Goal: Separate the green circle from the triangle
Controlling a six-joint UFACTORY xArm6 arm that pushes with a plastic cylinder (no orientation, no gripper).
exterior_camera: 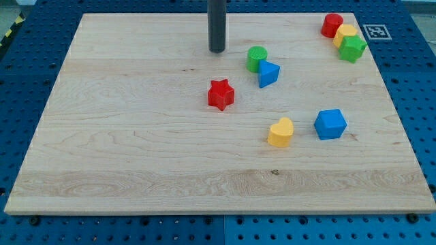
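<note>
Wooden board (136,150); green circle (257,58) short, round, touching blue triangle (268,73).

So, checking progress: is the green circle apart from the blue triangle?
No: the green circle touches the blue triangle; my tip stands left of them.

open board lies between my tip (216,50) and the green circle (257,58), blue triangle (268,73) touching at its front right.
</note>
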